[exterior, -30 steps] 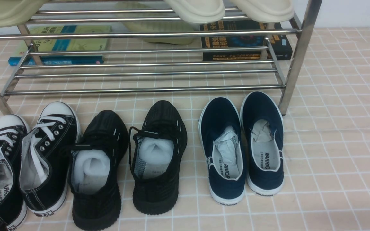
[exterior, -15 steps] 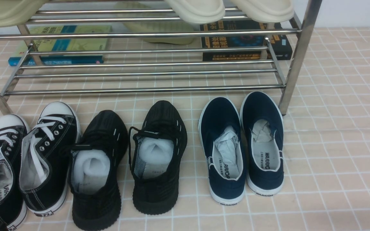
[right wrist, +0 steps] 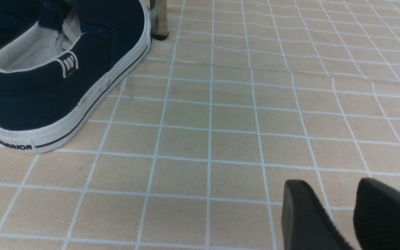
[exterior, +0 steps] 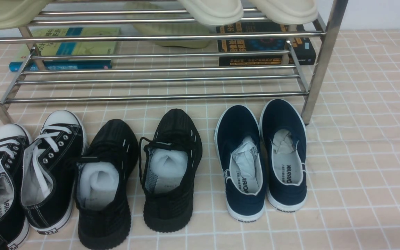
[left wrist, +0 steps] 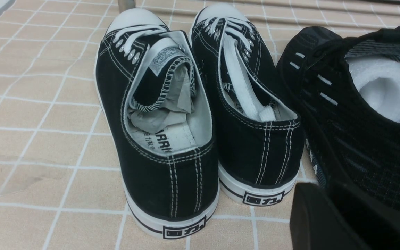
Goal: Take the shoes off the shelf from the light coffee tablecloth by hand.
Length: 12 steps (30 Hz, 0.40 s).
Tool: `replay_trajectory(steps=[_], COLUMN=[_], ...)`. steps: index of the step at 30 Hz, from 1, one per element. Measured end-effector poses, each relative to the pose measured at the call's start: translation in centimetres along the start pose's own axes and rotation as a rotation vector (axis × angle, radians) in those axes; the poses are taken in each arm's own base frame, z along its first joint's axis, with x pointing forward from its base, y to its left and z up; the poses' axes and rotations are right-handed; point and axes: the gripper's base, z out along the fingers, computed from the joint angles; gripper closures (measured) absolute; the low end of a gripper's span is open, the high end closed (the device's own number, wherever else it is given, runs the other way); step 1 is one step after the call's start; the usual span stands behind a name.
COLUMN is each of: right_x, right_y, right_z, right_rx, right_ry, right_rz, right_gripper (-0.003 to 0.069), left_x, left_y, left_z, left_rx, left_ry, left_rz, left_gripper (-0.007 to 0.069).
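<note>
- The shoes (exterior: 137, 177), the all-black knit pair, stood on the cloth (exterior: 359, 156) just in front of the shelf (exterior: 158, 97), toes toward it, none left on its lower bars.
- Taking the shelf as the mark: the lace-ups (exterior: 26, 170) sat by its left leg, the slip-ons (exterior: 260, 159) by its right leg, and the black pair between them, the left shoe touching the nearest lace-up.
- Slippers (exterior: 214, 10) lay on the upper bars; books (exterior: 64, 48) lay behind the shelf.
- I judged the shoes light and soft: knit uppers that would give under a squeeze, propped by white foam rolls (exterior: 97, 185), with ribbed soles that looked grippy and stiffer.
- The best hold, I thought, was the heel collar or the side wall by the opening, one finger inside against the stuffing and one outside; the toe would just crumple.
- The left gripper (left wrist: 352, 222) hung low behind the left black shoe, only a dark corner of it in view, so I could not tell how wide it stood.
- The right gripper (right wrist: 339, 215) hovered over bare cloth, well right of the slip-ons, its fingers (right wrist: 304, 215) slightly parted, holding nothing.
</note>
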Motion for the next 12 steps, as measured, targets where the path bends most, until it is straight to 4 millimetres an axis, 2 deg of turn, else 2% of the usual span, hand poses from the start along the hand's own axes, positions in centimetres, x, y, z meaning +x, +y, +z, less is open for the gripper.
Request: replay_trajectory(steps=[12], right_x=[0.00], right_y=[0.00], right_z=[0.00], right_rx=[0.000], right_ry=[0.000], right_rz=[0.000], right_gripper=[0.0419], left_x=[0.00], left_y=[0.00], left_z=[0.00], left_rx=[0.000], left_ry=[0.000], left_rz=[0.000], left_gripper=[0.0519])
